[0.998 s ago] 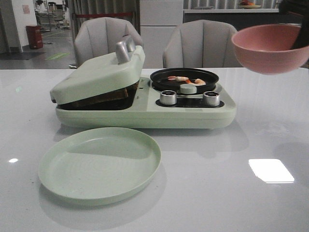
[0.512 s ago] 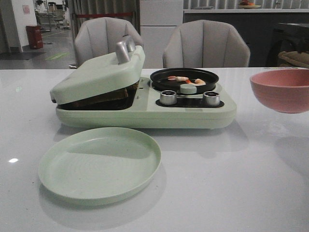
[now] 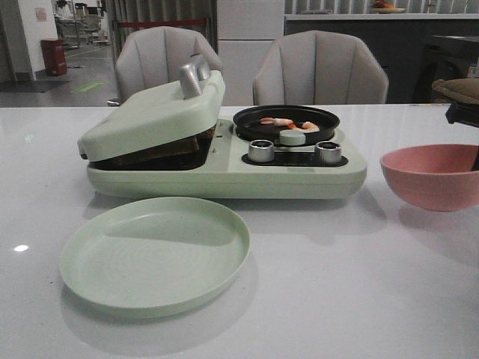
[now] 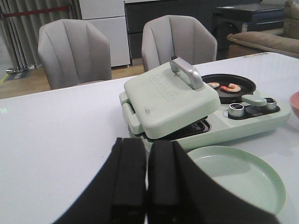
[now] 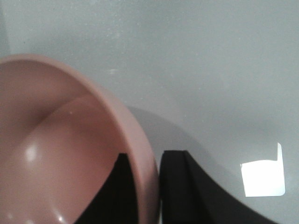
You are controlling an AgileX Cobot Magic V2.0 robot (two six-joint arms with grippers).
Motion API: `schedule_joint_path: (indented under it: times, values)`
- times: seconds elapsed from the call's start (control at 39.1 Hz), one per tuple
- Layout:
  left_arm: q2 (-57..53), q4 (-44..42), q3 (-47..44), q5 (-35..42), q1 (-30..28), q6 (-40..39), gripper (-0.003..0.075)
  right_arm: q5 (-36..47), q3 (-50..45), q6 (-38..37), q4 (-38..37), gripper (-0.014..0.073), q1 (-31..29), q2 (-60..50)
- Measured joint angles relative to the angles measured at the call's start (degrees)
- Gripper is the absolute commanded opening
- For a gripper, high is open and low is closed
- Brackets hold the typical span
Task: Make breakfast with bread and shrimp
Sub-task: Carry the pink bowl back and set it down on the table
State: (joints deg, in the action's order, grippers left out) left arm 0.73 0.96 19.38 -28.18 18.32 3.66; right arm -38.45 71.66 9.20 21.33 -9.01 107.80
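Note:
The bread (image 3: 171,146) shows only as a dark brown edge under the part-lowered lid (image 3: 153,112) of the pale green breakfast maker. The shrimp (image 3: 288,123) lie in its round black pan (image 3: 251,120), and also show in the left wrist view (image 4: 225,87). My right gripper (image 5: 147,186) is opening on the rim of an empty pink bowl (image 5: 56,154), one finger inside and one outside. The bowl (image 3: 430,176) sits low at the table's right. My left gripper (image 4: 145,186) is shut and empty, back from the maker's lid (image 4: 170,100).
An empty pale green plate (image 3: 153,254) lies in front of the maker, also in the left wrist view (image 4: 238,179). Two metal knobs (image 3: 260,150) and a pale green round knob (image 3: 292,137) are on the maker's right half. Two chairs stand behind the table.
The pink bowl has come down from high at the right to table level, now being let go by my right gripper. The maker, plate and shrimp have not moved.

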Motion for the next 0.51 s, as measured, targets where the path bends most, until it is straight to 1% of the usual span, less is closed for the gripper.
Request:
schedule_joint_path:
  times: [0.1, 0.15, 0.23, 0.36, 0.51]
  values:
    - [0.0, 0.0, 0.0, 0.0, 0.0, 0.0, 0.0114, 0.9, 0.0, 0.5, 0.1, 0.0421, 1.0, 0.1]
    - [0.0, 0.0, 0.0, 0.0, 0.0, 0.0, 0.0114, 1.0, 0.0, 0.6, 0.2, 0.0437, 1.3, 0.1]
    - [0.0, 0.0, 0.0, 0.0, 0.0, 0.0, 0.0114, 1.1, 0.0, 0.7, -0.4, 0.044, 1.4, 0.1]
    - [0.0, 0.0, 0.0, 0.0, 0.0, 0.0, 0.0114, 0.4, 0.6, 0.7, -4.1, 0.044, 1.4, -0.5]
    - [0.0, 0.0, 0.0, 0.0, 0.0, 0.0, 0.0114, -0.1, 1.0, 1.8, -6.2, 0.044, 1.4, -5.5]
